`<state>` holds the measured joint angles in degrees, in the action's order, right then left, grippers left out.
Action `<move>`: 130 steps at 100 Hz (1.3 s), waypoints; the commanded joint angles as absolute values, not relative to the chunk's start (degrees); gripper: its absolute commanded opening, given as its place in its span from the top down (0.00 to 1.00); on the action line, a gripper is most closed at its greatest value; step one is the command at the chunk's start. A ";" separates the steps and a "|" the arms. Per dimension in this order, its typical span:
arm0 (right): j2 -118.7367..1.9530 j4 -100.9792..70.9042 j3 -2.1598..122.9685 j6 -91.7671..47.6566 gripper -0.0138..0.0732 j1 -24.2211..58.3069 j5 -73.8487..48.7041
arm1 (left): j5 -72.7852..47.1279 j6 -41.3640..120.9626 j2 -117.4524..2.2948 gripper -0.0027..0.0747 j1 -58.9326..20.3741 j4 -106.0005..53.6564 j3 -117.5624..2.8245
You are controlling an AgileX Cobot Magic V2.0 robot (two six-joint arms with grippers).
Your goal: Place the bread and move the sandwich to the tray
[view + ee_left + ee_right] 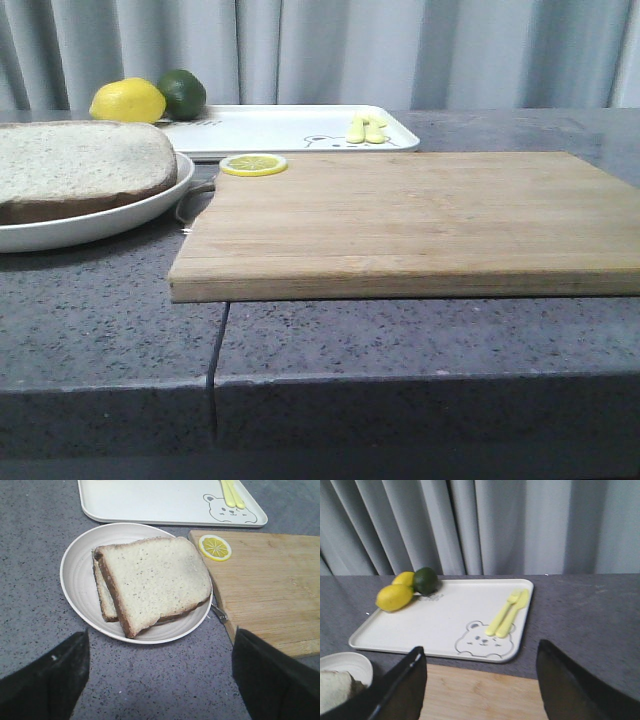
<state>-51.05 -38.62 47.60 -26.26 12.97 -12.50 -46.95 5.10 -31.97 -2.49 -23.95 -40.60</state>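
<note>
Both our hands — left hand [160, 680], right hand [480, 685] — gape empty; grabbing the top bread [157, 580] carelessly could drag the lower slice off the plate [75, 580].

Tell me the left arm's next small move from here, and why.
Probably lower the open left gripper toward the top bread slice on the round plate. It hangs above the plate holding nothing, two slices lie stacked there, and the cutting board beside it has room.
</note>
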 commanded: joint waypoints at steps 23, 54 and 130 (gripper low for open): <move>-32.61 -11.20 36.00 -5.06 0.29 12.22 -10.29 | -43.63 4.94 -32.50 0.26 -2.29 -25.74 -42.61; -25.31 -9.55 29.88 -5.13 0.29 12.22 -10.52 | -43.63 4.94 -32.50 0.26 -2.29 -25.74 -42.61; -25.31 -9.55 29.83 -5.13 0.29 12.22 -10.71 | -43.63 4.94 -32.50 0.26 -2.29 -25.74 -42.61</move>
<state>-25.14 -10.02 28.30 -5.11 12.70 -14.96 -46.95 5.10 -31.97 -2.49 -23.95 -40.60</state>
